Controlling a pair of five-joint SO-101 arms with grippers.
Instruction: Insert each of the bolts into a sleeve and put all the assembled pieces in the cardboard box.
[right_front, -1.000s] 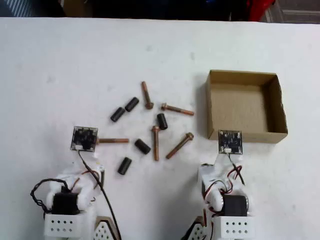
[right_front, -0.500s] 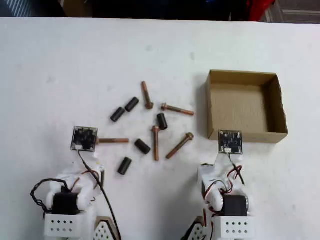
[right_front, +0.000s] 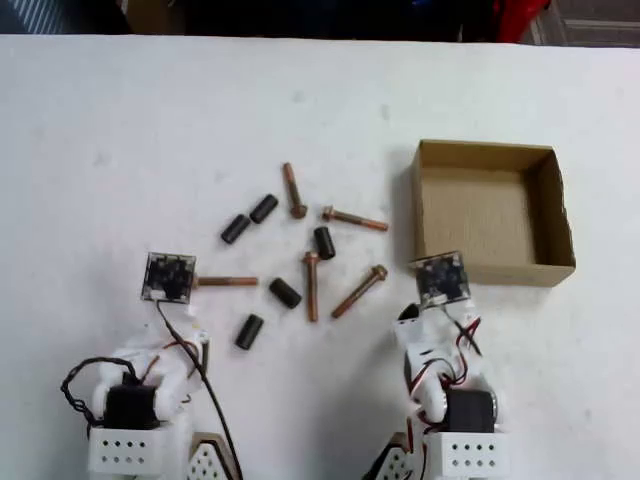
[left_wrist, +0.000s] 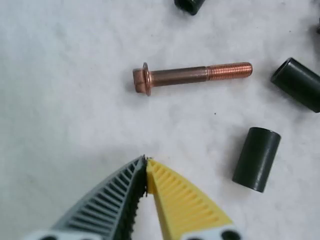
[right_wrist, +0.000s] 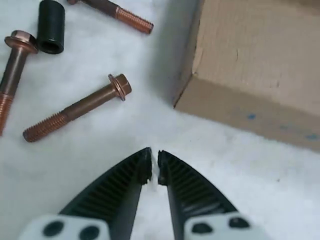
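**Left wrist view.** The left gripper (left_wrist: 145, 162), one grey and one yellow ribbed finger, is clenched tip to tip and grasps nothing. Just beyond its tips, a copper-coloured flanged metal bolt (left_wrist: 192, 76) lies flat on the white table (left_wrist: 60, 100). A short black cylindrical sleeve (left_wrist: 257, 158) lies near the bolt's threaded end. A second black sleeve (left_wrist: 298, 84) lies just beside that end without touching it.

**Right wrist view.** The right gripper (right_wrist: 154, 162), two black ribbed fingers, is drawn together to a hairline gap and grasps nothing. Ahead of it, a second copper bolt (right_wrist: 75, 108) lies with its head toward the near corner of the brown open-topped cardboard box (right_wrist: 250, 65), apart from it. An open-bored black sleeve (right_wrist: 51, 26) lies just beside the head of a third copper bolt (right_wrist: 12, 70).

**High view.** The left arm (right_front: 135, 400) and the right arm (right_front: 445, 400) stand side by side at the table's near edge. The right arm's wrist is at the box's near corner. Five bolts and five sleeves lie scattered and separate on the table, all beside the box and outside it.
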